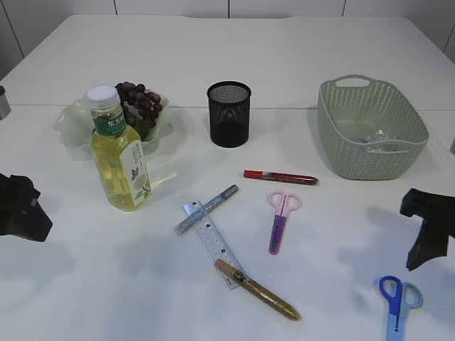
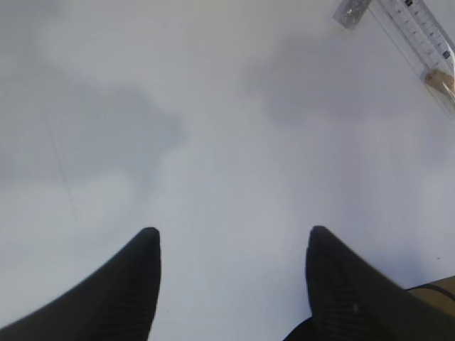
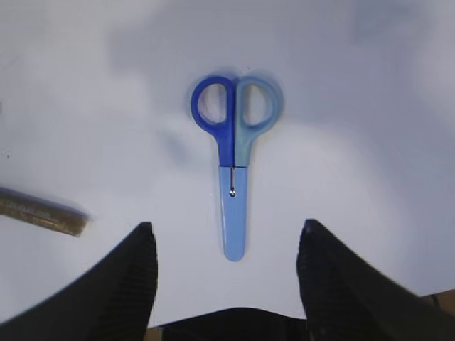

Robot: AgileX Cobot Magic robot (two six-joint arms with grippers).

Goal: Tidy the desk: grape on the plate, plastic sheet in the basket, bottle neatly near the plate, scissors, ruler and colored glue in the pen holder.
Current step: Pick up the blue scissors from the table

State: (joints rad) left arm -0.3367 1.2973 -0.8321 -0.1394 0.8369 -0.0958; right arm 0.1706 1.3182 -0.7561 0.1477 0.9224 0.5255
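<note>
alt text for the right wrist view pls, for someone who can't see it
Blue scissors lie closed on the white table, handles away from the camera, centred ahead of the open right gripper. The end of a gold glue stick shows at the left edge.

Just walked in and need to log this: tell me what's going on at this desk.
Tidying is partly done. The dark grapes sit on the pale green plate, with the yellow drink bottle beside it. Both end effectors are open and hold nothing. The right end effector hovers over the blue scissors; the left end effector is over bare table. The pink scissors, clear ruler and glue sticks remain outside the black mesh pen holder.
</note>
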